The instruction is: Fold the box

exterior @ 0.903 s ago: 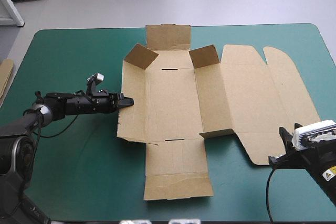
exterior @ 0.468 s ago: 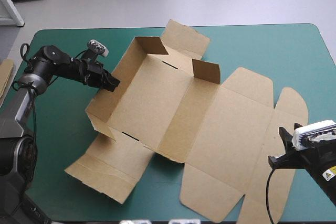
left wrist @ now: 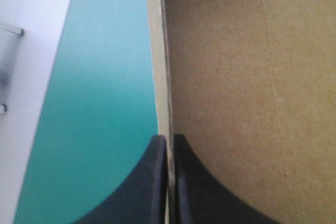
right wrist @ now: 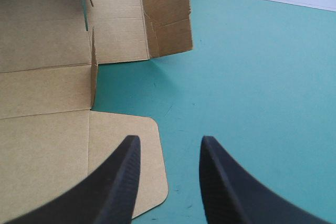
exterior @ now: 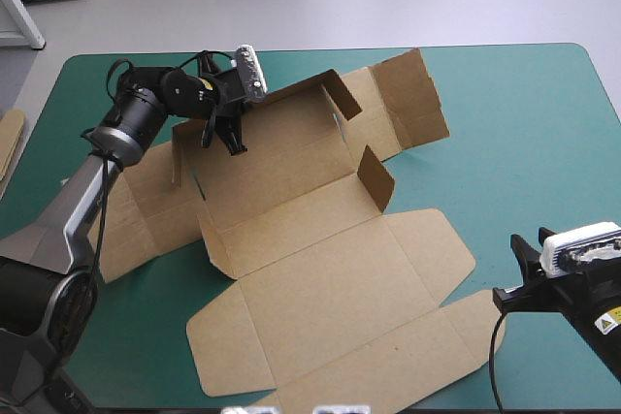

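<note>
Pinch: left gripper [left wrist: 169, 139] clamps the box [exterior: 330, 298] wall at ten o'clock; right gripper [right wrist: 169, 142] idles, fingers apart; we swing the whole box round, sliding it over the table.

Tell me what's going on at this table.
The left claw is shut on a raised wall of the brown box, toward the far left of the teal-green table. The box is mostly a flat sheet with a few flaps standing. The right claw is open near the table's near right corner, holding nothing.
</note>
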